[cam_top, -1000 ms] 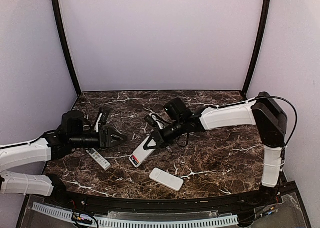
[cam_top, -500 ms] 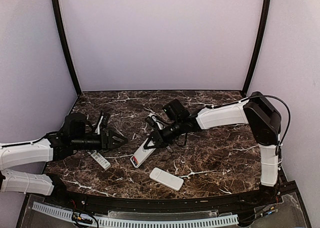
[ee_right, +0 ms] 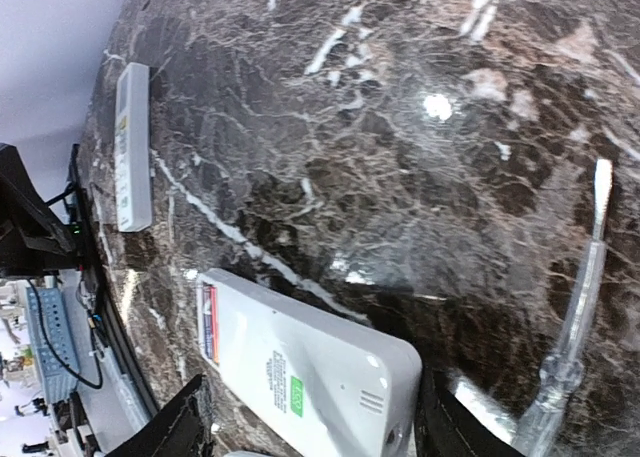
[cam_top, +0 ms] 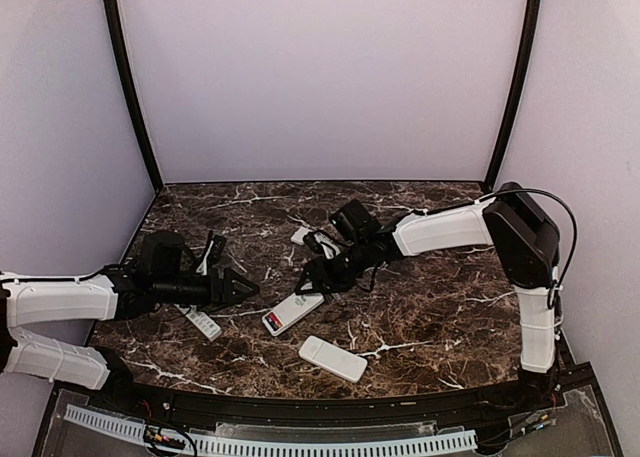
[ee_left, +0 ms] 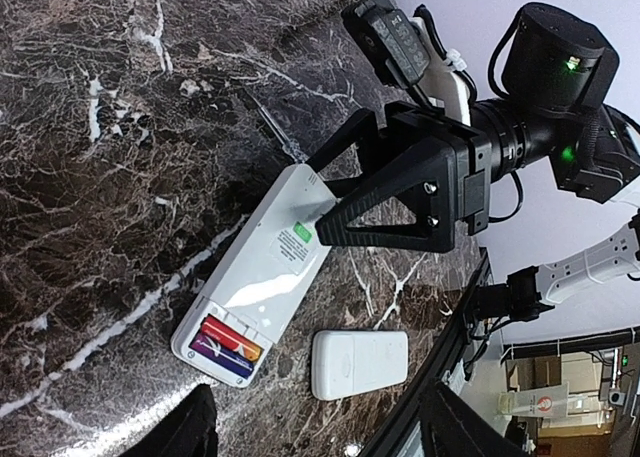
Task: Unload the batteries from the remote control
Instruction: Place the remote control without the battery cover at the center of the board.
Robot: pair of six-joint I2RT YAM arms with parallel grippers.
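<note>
I have the remote (ee_left: 262, 279) lying back-up on the marble surface (cam_top: 430, 307), roughly midway between the two arms. Its battery bay is uncovered at the near end. Both batteries (ee_left: 228, 348) sit side by side in that bay, one orange-red and one blue-purple. Another white remote (cam_top: 333, 358) lies just beside that end.

My right pincer (ee_left: 316, 203) is low over the far end of the remote with its jaws apart, one on each side of the body. I cannot tell whether either finger touches the plastic. My left pincer (cam_top: 243, 286) is spread wide and carries nothing. It points toward the open bay from the left and hangs above a third remote (cam_top: 200, 323).

I judge this to be the release step, with no cell out yet. Next I would draw the right jaws away from the remote. Then I would bring the left pincer across to the bay, narrow it, and work one fingertip under the end of the nearer cell. The cells sit snug against each other, so the approach needs to be shallow and precise or the remote will skid.
</note>
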